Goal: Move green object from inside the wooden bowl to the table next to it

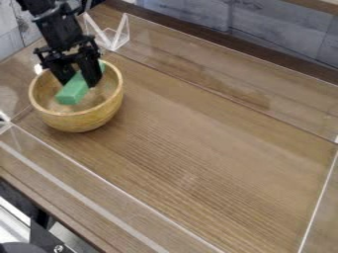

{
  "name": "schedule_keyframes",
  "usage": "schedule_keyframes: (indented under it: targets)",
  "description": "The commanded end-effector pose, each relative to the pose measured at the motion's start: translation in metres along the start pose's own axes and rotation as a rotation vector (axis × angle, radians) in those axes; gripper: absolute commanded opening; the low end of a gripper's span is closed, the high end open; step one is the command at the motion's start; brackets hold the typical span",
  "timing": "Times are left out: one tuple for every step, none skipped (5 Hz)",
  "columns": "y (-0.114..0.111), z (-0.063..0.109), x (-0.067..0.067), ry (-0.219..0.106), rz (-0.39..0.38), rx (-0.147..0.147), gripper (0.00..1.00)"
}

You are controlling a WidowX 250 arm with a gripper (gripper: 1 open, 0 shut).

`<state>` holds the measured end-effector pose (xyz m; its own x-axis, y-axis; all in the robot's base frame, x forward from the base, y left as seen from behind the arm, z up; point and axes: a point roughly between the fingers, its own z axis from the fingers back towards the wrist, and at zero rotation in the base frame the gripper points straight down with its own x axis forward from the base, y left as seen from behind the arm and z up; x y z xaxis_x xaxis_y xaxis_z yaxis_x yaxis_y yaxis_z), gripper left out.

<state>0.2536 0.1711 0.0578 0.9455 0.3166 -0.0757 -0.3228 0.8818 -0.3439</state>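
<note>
The wooden bowl [111, 101] sits at the left of the table [211, 148]. My gripper [75, 81] hangs over the bowl, pointing steeply down, with its black fingers [93, 73] closed on the upper part of the green object [71, 94]. The small bright green block hangs tilted between the fingers, above the bowl's hollow and still within its rim.
Clear acrylic walls [199, 61] edge the tabletop, and one runs close behind the bowl. A small clear bracket [119, 36] stands at the back wall near the arm. Bare wood stretches to the right of the bowl and in front of it.
</note>
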Motion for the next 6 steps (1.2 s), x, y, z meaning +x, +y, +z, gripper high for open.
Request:
schedule_keyframes:
  targets:
    - [-0.002,0.019,0.012,-0.084,0.016,0.031,0.0]
    - [0.001,0.017,0.015,-0.098,0.056,0.032,0.0]
    - [0.006,0.012,0.019,-0.086,0.024,0.036,0.0]
    - [0.011,0.009,0.022,-0.076,-0.007,0.041,0.0]
    - [0.008,0.018,0.016,-0.059,-0.061,0.044,0.0]
    - [0.005,0.026,0.009,-0.042,-0.114,0.048,0.0]
